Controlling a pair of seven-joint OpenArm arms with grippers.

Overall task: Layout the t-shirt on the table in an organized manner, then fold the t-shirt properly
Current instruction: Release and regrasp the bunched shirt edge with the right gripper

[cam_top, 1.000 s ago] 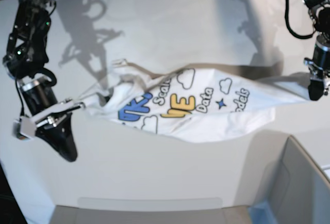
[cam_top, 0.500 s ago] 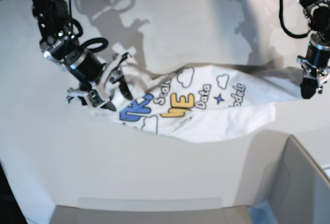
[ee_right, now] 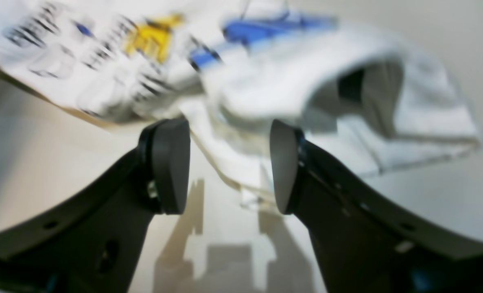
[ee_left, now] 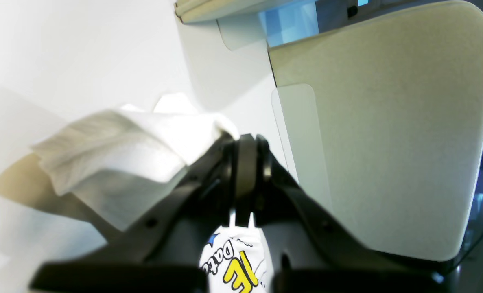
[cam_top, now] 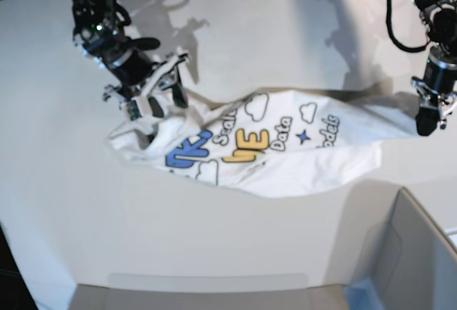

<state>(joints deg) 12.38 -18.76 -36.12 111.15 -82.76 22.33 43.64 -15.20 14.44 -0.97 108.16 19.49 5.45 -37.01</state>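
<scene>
The white t-shirt with its blue and yellow print lies bunched and stretched sideways across the table. In the base view my right gripper hovers open just over the shirt's crumpled left end. The right wrist view shows its two pads apart, the blurred t-shirt beyond them and nothing between. At the far right my left gripper is shut on the shirt's right end, held high above the table. In the left wrist view the left gripper pinches a fold of the t-shirt.
A grey box-like corner piece stands at the front right, seen large in the left wrist view as a grey panel. A flat grey strip runs along the table's front edge.
My right gripper has opened, moving down and towards the back right. The shirt's left end has barely changed. The left gripper has barely moved.
</scene>
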